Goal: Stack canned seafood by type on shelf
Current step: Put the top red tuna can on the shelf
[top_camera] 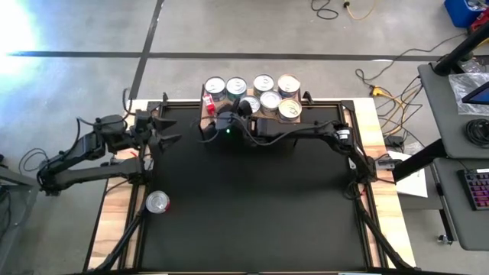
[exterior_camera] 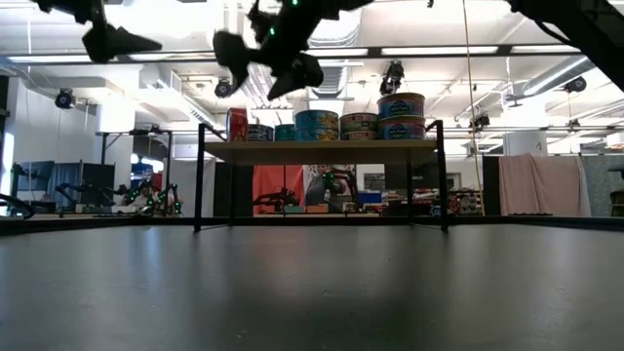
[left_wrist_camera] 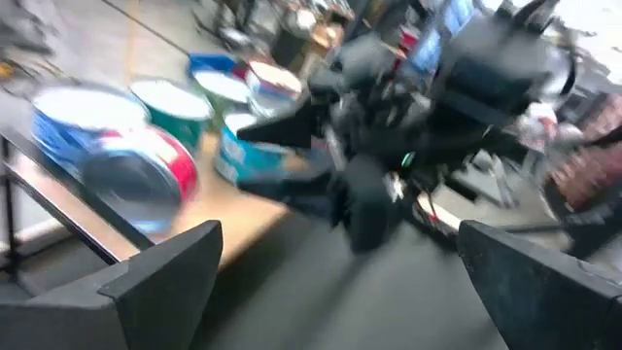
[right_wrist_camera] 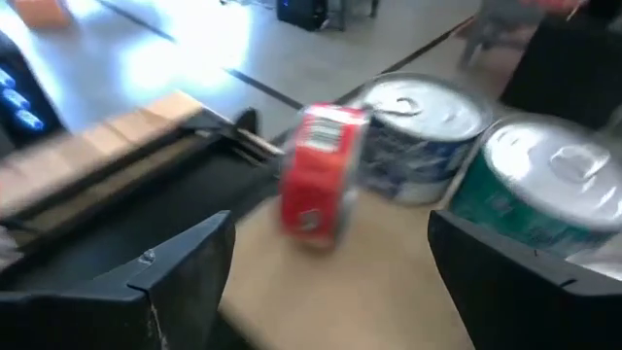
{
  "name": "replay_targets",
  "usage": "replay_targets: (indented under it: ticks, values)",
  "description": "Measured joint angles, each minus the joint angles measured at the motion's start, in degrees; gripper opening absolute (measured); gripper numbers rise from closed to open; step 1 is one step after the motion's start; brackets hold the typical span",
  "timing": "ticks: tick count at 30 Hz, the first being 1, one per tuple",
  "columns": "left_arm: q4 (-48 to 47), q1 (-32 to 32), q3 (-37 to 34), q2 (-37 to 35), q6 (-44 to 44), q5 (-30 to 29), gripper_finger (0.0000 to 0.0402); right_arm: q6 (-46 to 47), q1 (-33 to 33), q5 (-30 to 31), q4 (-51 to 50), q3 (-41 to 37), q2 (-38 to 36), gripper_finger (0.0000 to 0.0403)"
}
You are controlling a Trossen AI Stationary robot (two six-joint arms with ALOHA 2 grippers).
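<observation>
Setting: robotics lab or workshop hall, open-plan, with a grey concrete floor [top_camera: 252, 30] marked by dark tape lines and loose cables [top_camera: 397, 95] trailing across it. High ceiling carrying strip lights [exterior_camera: 439, 51] and exposed ducting; further robot arm rigs [exterior_camera: 146, 195] stand on benches in the background. A side desk [top_camera: 458, 114] with a keyboard [top_camera: 477, 189] stands beside the work table [top_camera: 114, 206].
</observation>
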Motion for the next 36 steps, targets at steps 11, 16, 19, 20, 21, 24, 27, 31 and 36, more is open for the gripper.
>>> replay_targets:
  ticks: [11,16,19,20,21,24,27,31,36]
  values:
    - [0.23,0.00,8.77,2.24,4.07,-8.51,0.0400,-12.71,-0.45,0.39,11.66,-0.02,2.87,0.0341]
    - [-0.25,0.00,8.76,3.91,3.65,-8.55,0.0400,-9.77,-1.11,2.48,13.49,-0.02,3.47,0.0348]
    - [-0.95,0.00,8.74,4.76,3.63,-8.55,0.0400,-8.66,-2.33,1.61,13.37,-0.02,3.49,0.0340]
    - [-0.99,0.00,8.74,4.97,3.60,-8.55,0.0400,-8.57,-2.94,0.83,13.43,-0.02,3.49,0.0336]
    - [-0.98,0.02,8.72,5.19,3.58,-8.55,0.0400,-8.53,-3.52,-0.43,13.44,-0.02,3.49,0.0332]
    - [-0.87,0.00,8.72,5.48,3.55,-8.57,0.0400,-8.66,-4.82,-2.43,13.30,-0.02,3.49,0.0321]
    - [-0.59,0.00,8.72,5.53,3.13,-8.61,0.0400,-8.56,-5.28,-3.34,14.33,0.01,4.34,0.0314]
    - [-0.47,0.02,8.70,5.19,2.58,-8.61,0.0400,-8.68,-4.87,-5.07,15.29,0.86,6.95,0.0318]
    - [-0.64,0.04,8.68,4.50,2.64,-8.60,0.0400,-11.59,-3.67,-0.44,14.60,5.84,9.98,0.0326]
